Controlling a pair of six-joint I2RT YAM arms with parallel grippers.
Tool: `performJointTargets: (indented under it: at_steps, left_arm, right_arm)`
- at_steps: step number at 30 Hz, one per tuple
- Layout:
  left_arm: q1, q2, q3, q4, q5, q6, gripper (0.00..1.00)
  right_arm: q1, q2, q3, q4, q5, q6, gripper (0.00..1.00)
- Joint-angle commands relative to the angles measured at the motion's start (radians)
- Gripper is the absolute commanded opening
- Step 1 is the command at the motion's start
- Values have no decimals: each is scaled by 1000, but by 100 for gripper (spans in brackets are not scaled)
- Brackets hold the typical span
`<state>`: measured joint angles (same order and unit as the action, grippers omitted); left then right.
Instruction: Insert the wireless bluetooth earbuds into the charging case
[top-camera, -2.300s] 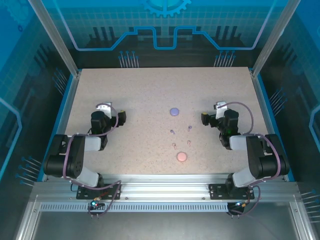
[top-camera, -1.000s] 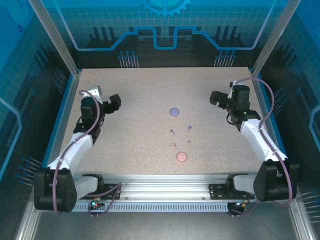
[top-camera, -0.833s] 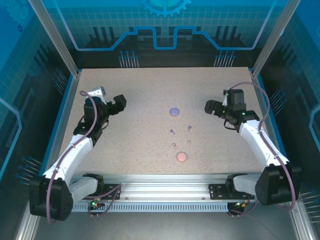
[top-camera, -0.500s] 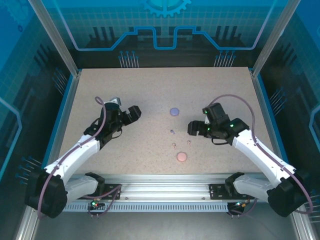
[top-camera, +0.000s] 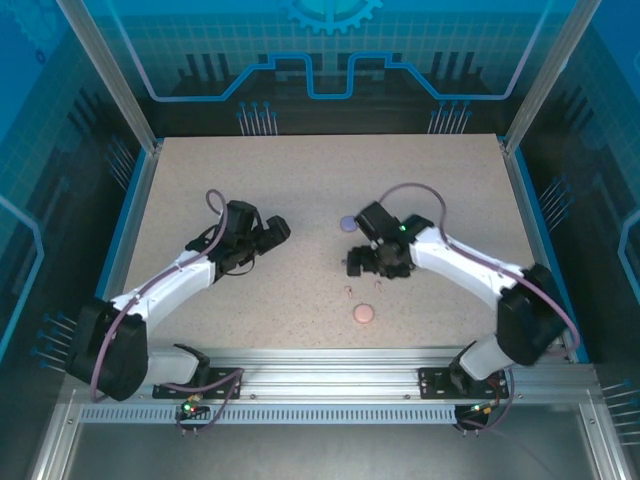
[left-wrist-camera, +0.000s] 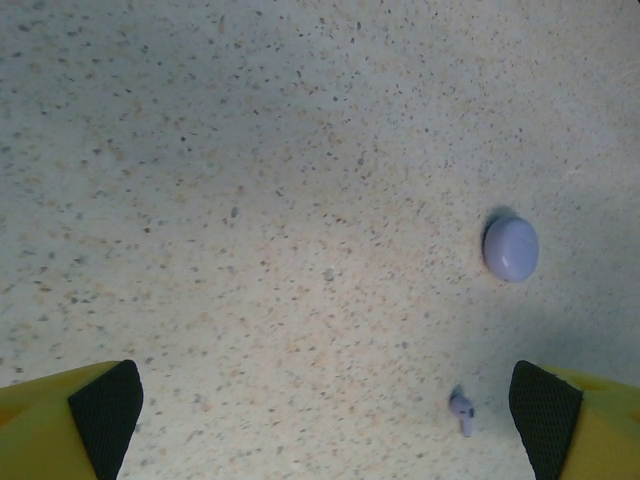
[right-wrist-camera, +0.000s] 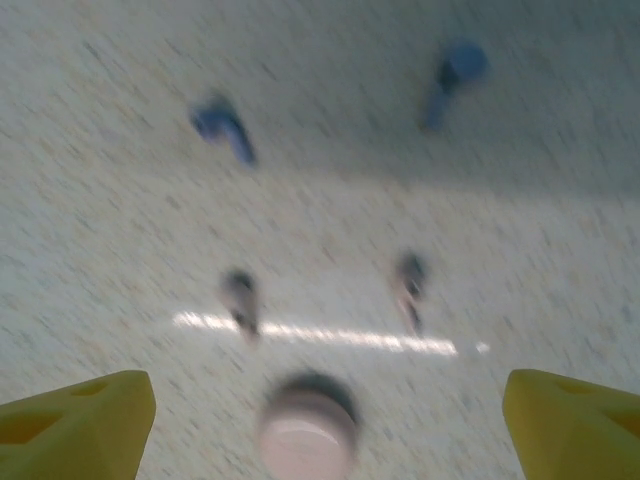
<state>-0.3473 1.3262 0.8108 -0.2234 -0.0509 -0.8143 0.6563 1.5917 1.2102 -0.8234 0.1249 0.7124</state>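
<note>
Right gripper (top-camera: 360, 262) wide open, empty, hovers above purple earbuds (right-wrist-camera: 225, 125) at 11 and 1 o'clock, pink earbuds (right-wrist-camera: 240, 295) at centre, pink disc (right-wrist-camera: 307, 435) at 6. Best: centre one bud between fingers (right-wrist-camera: 80, 415), descend slowly.

Left gripper (left-wrist-camera: 325, 415) jaws spread wide above speckled table (left-wrist-camera: 250, 200). Purple earbud (left-wrist-camera: 461, 411) lies just inside the right pad (left-wrist-camera: 545, 412); purple disc (left-wrist-camera: 510, 248) sits farther ahead, right side.

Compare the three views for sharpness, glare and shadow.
Right wrist: blurred, a purple earbud smeared, a glare streak across the table. Left wrist: crisp, the purple disc casting a small shadow. Top external: sharp, evenly lit.
</note>
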Motion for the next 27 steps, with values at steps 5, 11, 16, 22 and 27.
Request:
performJointTargets:
  at_steps: [5, 11, 16, 22, 27]
  left_arm:
    - [85, 144, 128, -44, 86, -117, 99]
    - [108, 184, 153, -10, 78, -153, 99]
    - [116, 208, 163, 0, 97, -163, 99]
    - [116, 221, 169, 10, 110, -160, 99]
    - [116, 232, 174, 16, 124, -162, 99]
  right_arm:
    - [-99, 391, 478, -137, -43, -105, 90]
    - [-161, 615, 733, -206, -72, -65, 86]
    - [-175, 759, 903, -274, -63, -65, 83]
    - [-182, 822, 969, -297, -62, -65, 81]
    - [-179, 850, 974, -298, -77, -99, 81]
